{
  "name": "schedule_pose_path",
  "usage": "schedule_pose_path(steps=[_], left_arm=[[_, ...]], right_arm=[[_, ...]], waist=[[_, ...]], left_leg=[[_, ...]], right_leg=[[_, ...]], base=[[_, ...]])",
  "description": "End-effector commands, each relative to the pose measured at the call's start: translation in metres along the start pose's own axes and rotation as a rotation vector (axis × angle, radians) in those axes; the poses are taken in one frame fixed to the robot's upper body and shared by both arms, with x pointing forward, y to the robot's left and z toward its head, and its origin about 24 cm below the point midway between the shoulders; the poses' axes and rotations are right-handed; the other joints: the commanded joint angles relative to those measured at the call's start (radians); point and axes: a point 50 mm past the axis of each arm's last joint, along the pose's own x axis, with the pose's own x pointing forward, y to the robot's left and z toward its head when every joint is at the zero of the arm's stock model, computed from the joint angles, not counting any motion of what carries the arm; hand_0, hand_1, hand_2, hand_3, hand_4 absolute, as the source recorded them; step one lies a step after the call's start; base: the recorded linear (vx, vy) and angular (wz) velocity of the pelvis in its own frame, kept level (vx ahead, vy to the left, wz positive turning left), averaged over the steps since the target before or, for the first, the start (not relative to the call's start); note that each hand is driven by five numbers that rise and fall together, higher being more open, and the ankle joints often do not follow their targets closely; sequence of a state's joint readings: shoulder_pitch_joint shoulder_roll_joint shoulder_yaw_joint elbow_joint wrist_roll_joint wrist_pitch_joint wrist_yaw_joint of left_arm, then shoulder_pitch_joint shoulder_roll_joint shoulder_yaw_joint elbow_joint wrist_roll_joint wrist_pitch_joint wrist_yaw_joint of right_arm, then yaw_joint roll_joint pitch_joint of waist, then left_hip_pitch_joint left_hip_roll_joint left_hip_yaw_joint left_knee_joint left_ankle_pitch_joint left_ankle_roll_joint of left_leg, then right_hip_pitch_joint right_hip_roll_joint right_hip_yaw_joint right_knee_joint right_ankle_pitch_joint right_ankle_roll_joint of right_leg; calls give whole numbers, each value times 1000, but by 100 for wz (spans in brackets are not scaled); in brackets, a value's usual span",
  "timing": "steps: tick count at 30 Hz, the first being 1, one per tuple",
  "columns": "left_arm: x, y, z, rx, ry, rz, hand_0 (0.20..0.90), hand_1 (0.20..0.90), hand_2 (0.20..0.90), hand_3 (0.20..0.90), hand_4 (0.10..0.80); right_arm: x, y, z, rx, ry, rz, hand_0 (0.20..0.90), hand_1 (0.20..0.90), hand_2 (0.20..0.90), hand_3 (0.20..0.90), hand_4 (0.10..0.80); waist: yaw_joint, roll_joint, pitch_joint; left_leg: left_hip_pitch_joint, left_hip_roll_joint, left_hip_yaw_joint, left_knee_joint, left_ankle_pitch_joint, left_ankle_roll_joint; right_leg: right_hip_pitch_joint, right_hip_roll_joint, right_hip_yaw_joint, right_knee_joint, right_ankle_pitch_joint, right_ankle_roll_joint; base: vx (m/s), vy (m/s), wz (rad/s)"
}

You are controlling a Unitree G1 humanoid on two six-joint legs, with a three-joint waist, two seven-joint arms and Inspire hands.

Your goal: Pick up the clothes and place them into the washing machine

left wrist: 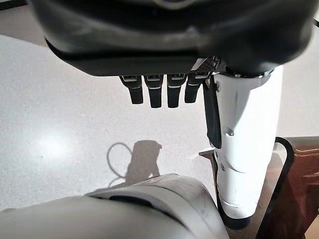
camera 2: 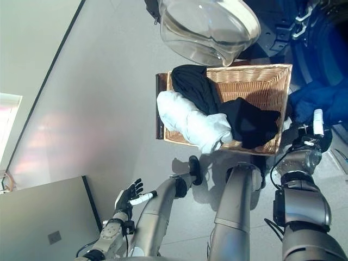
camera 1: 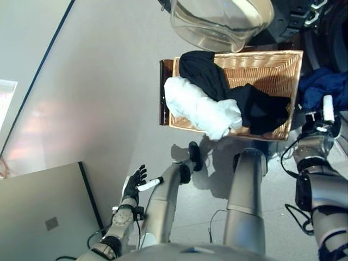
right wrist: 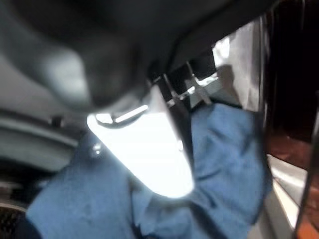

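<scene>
While left hand [camera 1: 134, 182] hangs open, right hand [camera 1: 325, 117] touches blue cloth [camera 1: 321, 87].

two silver-grey arms with rounded metallic shells end in dark hands. the left hand [camera 1: 132, 184] has black segmented fingers [left wrist: 155, 92] with pale bands and a thumb under a long white cover [left wrist: 246, 149]. the right hand [camera 2: 311, 135] bears the same white thumb cover above a ribbed silver wrist and black joint collars.
</scene>
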State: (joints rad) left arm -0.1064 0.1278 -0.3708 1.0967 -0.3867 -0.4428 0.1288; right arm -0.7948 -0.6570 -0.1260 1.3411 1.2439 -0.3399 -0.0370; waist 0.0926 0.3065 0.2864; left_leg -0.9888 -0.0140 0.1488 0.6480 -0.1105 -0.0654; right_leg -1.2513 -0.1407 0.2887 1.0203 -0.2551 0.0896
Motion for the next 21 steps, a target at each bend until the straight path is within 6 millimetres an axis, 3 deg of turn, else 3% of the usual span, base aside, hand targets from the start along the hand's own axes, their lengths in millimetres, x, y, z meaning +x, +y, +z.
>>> schedule_pose_path(steps=[1,13,21], left_arm=[[-21,51,-31,28,114,145,900,900,900,900,800],[-22,53,-34,0,123,177,900,900,900,900,800],[-21,51,-34,14,126,180,900,900,900,900,800]], right_arm=[[3,20,22,5,-106,119,200,200,200,200,300],[-2,20,14,163,-135,95,200,200,200,200,300],[5,31,47,175,-233,28,200,200,200,200,300]], waist=[[0,-12,-67],[-8,-30,-71],[7,-23,-89]], left_leg=[[-51,-45,69,116,-95,57],[58,-33,49,-20,-64,56],[214,-31,4,-254,27,31]], right_leg=[[1,34,6,-74,46,-80],[114,30,-20,-203,83,-73],[284,15,-65,-416,146,-54]], base=[[0,0,0],[20,-1,-8],[52,-26,-1]])
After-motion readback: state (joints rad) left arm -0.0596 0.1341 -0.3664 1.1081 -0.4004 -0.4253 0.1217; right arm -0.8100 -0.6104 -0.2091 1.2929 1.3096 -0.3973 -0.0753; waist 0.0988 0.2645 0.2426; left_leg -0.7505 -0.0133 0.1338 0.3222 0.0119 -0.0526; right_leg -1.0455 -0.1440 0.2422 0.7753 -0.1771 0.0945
